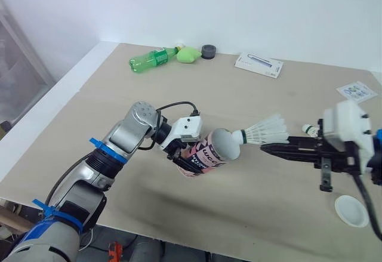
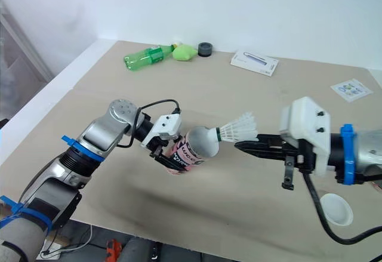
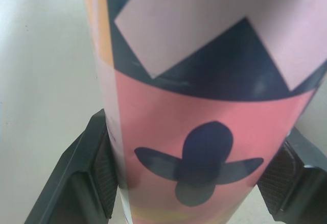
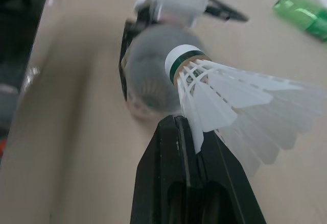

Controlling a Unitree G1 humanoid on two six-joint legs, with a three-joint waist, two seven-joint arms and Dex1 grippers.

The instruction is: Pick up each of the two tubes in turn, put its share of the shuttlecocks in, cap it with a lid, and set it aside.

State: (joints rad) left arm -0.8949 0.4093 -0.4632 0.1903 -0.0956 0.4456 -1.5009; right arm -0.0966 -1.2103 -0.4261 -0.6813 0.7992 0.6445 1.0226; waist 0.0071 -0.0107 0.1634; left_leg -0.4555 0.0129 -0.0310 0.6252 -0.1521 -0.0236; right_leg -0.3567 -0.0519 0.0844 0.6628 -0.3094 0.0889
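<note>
Pink tube [image 1: 206, 153]: tilted, open mouth, shuttlecock [image 1: 262, 132] cork at rim
Left fingers [image 3: 94, 175]: clamping tube
Right fingers [image 4: 190, 132]: pinching shuttlecock feathers
Lid [image 1: 351, 209]: on bench [image 1: 239, 95]

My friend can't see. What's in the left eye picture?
The right gripper holds a white shuttlecock by its feathers, cork end at the open mouth of a pink tube tilted in the left gripper. A white lid lies on the tan table.
</note>
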